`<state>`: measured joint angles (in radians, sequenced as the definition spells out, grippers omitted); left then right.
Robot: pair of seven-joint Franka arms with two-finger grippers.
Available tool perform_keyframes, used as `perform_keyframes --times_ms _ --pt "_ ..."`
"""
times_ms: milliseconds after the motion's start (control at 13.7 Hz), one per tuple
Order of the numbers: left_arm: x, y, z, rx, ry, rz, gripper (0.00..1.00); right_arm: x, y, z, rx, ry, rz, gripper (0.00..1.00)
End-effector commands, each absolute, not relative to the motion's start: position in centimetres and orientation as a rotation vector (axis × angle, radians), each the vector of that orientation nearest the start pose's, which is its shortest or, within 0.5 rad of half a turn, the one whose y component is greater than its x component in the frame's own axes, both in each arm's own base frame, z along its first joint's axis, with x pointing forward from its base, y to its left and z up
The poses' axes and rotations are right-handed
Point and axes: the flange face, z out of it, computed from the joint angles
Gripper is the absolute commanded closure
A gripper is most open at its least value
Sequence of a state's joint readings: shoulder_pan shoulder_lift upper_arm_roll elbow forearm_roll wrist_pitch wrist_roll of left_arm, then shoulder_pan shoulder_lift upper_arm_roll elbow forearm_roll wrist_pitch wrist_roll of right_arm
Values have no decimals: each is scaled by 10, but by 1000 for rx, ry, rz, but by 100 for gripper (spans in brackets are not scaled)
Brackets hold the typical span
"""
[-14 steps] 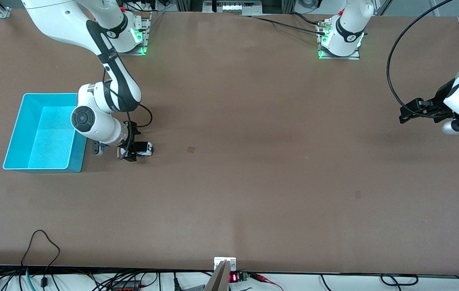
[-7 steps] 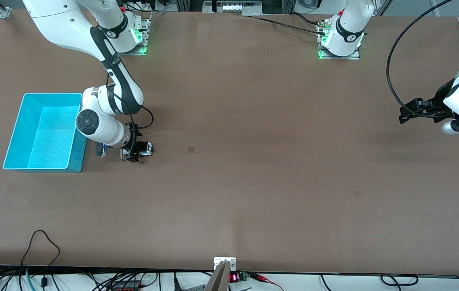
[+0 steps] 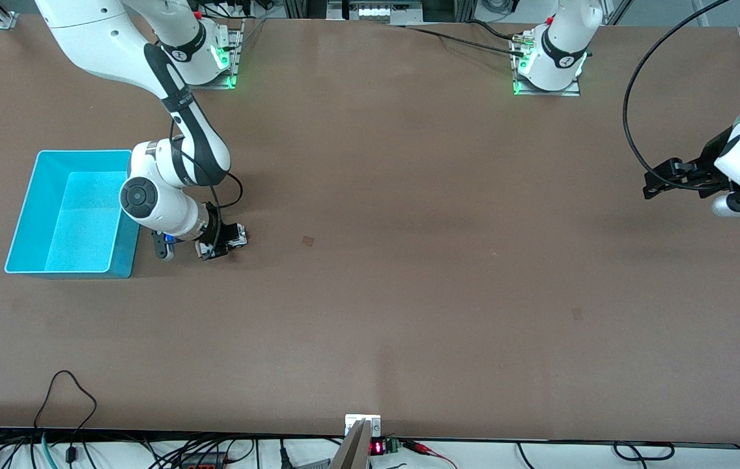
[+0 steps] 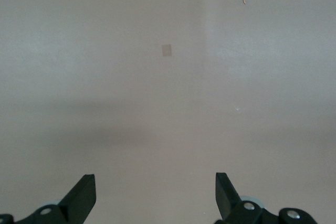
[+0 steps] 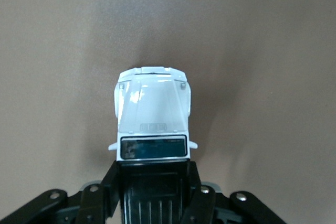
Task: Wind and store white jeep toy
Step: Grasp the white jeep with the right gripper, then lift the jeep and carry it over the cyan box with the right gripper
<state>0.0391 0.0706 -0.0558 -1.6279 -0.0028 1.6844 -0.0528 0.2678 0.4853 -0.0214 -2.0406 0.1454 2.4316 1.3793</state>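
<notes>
1. Pointing its hood away from the right gripper [image 3: 219, 245], the white jeep toy [image 3: 234, 238] is lying at mid-left of the front view, its long axis running along the table toward the left arm's end.
2. Supporting it is the brown table [image 3: 409, 273]; the turquoise bin [image 3: 38, 202] is sitting nearby, toward the right arm's end.
3. The right jaws are clamping the jeep's black-roofed rear [image 5: 153, 187].
4. The left gripper [image 4: 155, 200] is waiting at right, jaws apart.
</notes>
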Motion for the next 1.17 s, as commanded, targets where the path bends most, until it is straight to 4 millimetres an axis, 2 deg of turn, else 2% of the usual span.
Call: perform_keyframes --times_ms 0,219,365,584,875,1094 --pt "579 -14 571 -3170 -59 4 0 577 137 229 -2684 1655 245 100" --pt "578 -11 569 -3170 -66 11 0 581 112 306 -2786 1396 235 100" --pt "578 -13 568 -3168 -61 14 0 578 84 345 -2838 1239 228 100" --pt "578 -12 568 -3168 -63 14 0 567 23 396 -2924 953 213 100" --pt "578 -13 568 -3167 -61 11 0 543 -54 433 -3031 498 240 100" --pt "578 -14 570 -3168 -61 6 0 531 -103 430 -3076 225 275 100"
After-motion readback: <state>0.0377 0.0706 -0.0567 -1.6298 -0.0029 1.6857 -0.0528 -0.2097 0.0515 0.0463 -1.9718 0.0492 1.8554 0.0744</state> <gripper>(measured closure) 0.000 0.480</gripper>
